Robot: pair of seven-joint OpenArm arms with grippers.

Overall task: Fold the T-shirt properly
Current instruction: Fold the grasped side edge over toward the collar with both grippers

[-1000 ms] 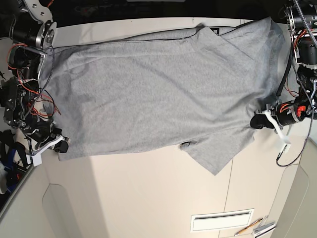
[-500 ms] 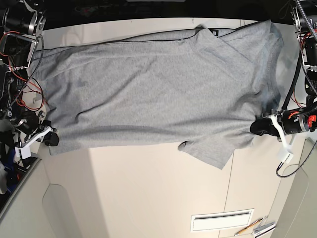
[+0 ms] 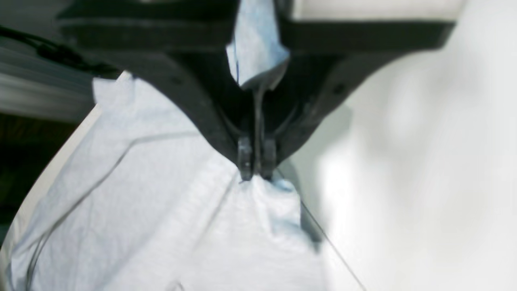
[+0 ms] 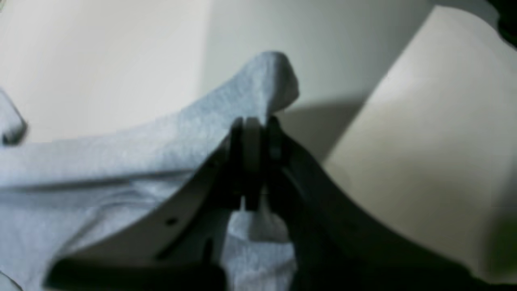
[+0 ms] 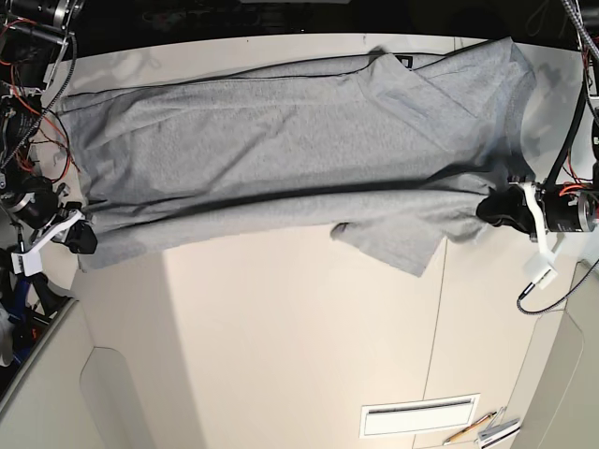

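The heather-grey T-shirt (image 5: 281, 150) lies spread across the far half of the cream table (image 5: 281, 337), stretched taut between my two arms. At the right side of the base view my left gripper (image 5: 493, 208) is shut on the shirt's edge near the shoulder. In the left wrist view the fingertips (image 3: 245, 161) pinch a bunch of cloth (image 3: 262, 210). At the left side of the base view my right gripper (image 5: 84, 240) is shut on the hem corner. The right wrist view shows grey fabric (image 4: 226, 117) clamped between its closed jaws (image 4: 252, 149). One sleeve (image 5: 393, 245) hangs toward the near side.
A white slotted plate (image 5: 419, 416) and a pencil with small tools (image 5: 482, 428) lie at the table's near right. Red wiring and motors of the arms (image 5: 28, 122) stand along the left edge; cables (image 5: 562, 140) run down the right edge.
Both grippers have pulled outward and toward the far side with the shirt, stretching it. The near edge of the shirt has moved up the table and a long crease now runs across the cloth.
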